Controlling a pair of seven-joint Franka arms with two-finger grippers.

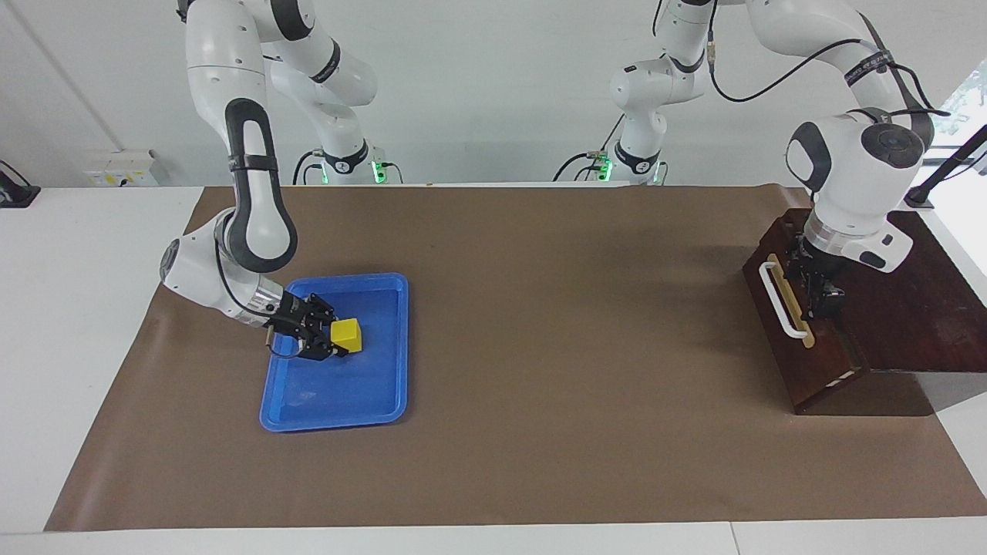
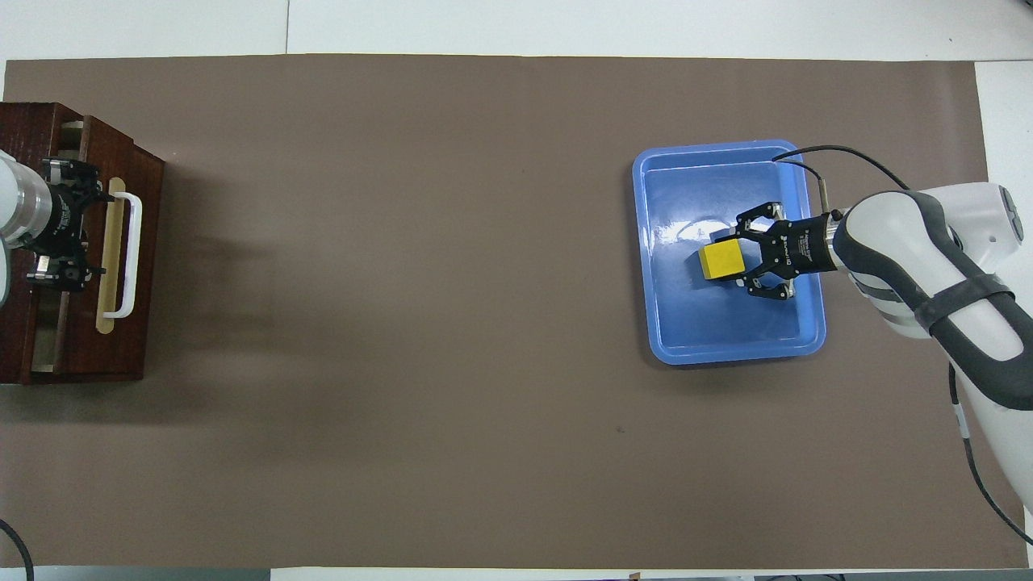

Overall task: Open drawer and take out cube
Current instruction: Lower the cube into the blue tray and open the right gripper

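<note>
Two arms are seen at work at the two ends of a tabletop covered by a brown mat (image 1: 540, 324). At the right arm's end, a blue tray (image 1: 385, 385) (image 2: 730, 343) is laid on the mat, with its short sides toward and away from the robots. The yellow cube (image 1: 347, 334) (image 2: 721, 261) is found inside the tray, near its middle, low over or on the tray floor; which of the two cannot be told. The right gripper (image 1: 328, 339) (image 2: 746, 264) is set around the cube, one finger on each side, but whether the cube is pinched or just released cannot be told.

At the left arm's end, the drawer (image 1: 794, 324) (image 2: 101, 250) is seen pushed almost fully into its dark wooden box (image 1: 910, 308); only a thin pale sliver of its inside shows. The white handle (image 1: 780, 299) (image 2: 129, 254) faces the middle of the tabletop. The left gripper (image 1: 821, 297) (image 2: 60, 222) is held over the top of the drawer front, just beside the handle, with its jaws spread and nothing between them.
</note>
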